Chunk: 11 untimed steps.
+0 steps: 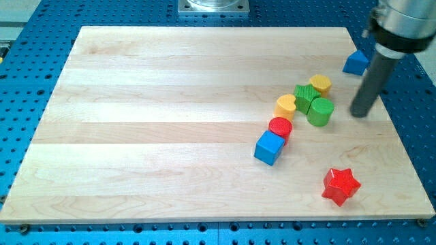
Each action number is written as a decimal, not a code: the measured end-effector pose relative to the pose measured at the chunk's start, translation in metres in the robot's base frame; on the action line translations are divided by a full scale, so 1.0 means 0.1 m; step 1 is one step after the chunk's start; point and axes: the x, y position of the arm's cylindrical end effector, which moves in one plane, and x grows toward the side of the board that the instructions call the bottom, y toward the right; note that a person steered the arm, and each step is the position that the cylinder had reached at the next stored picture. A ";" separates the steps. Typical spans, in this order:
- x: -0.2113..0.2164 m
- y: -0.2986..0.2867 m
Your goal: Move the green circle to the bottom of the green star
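The green circle (320,111) is a short green cylinder at the view's right of centre. The green star (306,96) touches it on its upper left. My tip (359,113) is to the right of the green circle, a short gap apart from it, at about the same height in the view. The dark rod rises from the tip toward the view's top right.
A yellow block (320,84) sits above the green star and a yellow heart (285,105) left of it. A red circle (280,127) and a blue cube (269,148) lie lower left. A red star (340,185) is at lower right. A blue block (355,62) is at the board's top right edge.
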 end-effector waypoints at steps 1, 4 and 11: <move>0.15 -0.01; 0.40 -0.09; 0.04 -0.57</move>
